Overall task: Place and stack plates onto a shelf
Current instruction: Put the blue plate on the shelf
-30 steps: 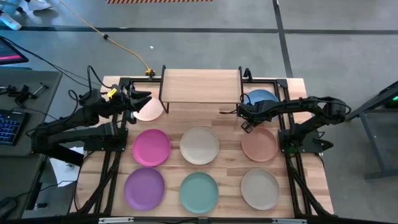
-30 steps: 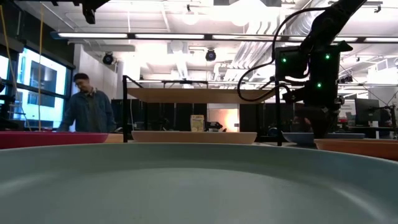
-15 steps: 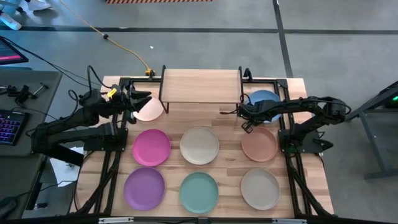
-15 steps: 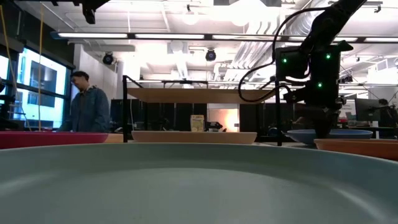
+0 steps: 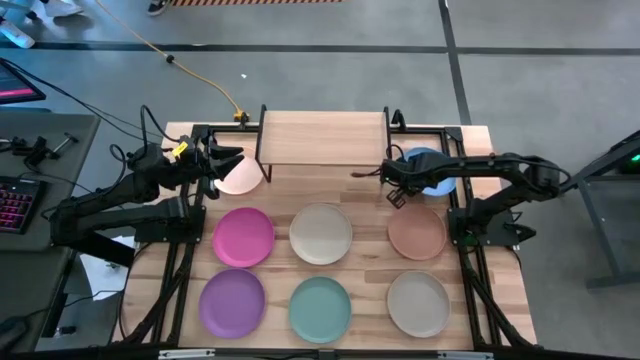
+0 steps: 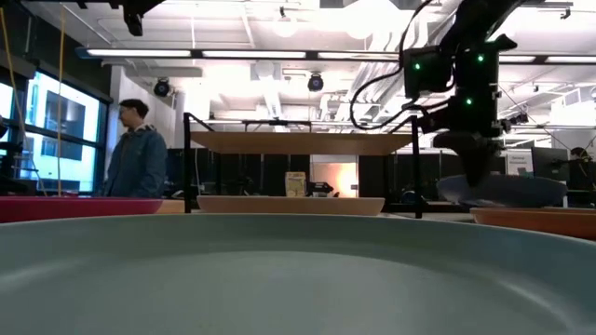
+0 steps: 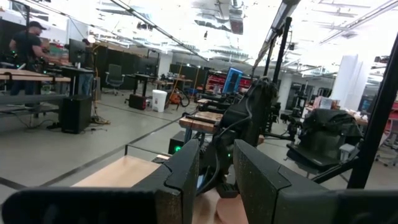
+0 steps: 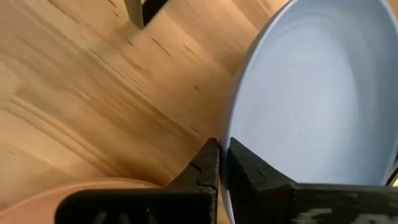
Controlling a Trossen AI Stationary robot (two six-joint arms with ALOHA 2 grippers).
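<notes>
My right gripper is shut on the blue plate just right of the shelf, a light-wood board on black legs at the table's far side. In the low view the blue plate hangs below that gripper, above the salmon plate. My left gripper is open beside the pale pink plate, which lies flat on the table left of the shelf. The magenta, cream, salmon, purple, teal and beige plates lie flat in two rows. My right gripper pinches the blue plate's rim on the plate's left side, one finger outside the rim and one on the inner face. The fingers come from above, pointing down. The plate is lifted off the table and tilted.
The shelf's black legs stand between the two arms. A person stands in the room beyond the table's far edge. The teal plate fills the low view's foreground. Bare tabletop lies in front of the shelf.
My right gripper has risen, still shut on the blue plate's rim. The plate, resting on the table a second ago, now hangs lifted and tilted above the salmon plate's level. The person in the background has stepped to the right.
</notes>
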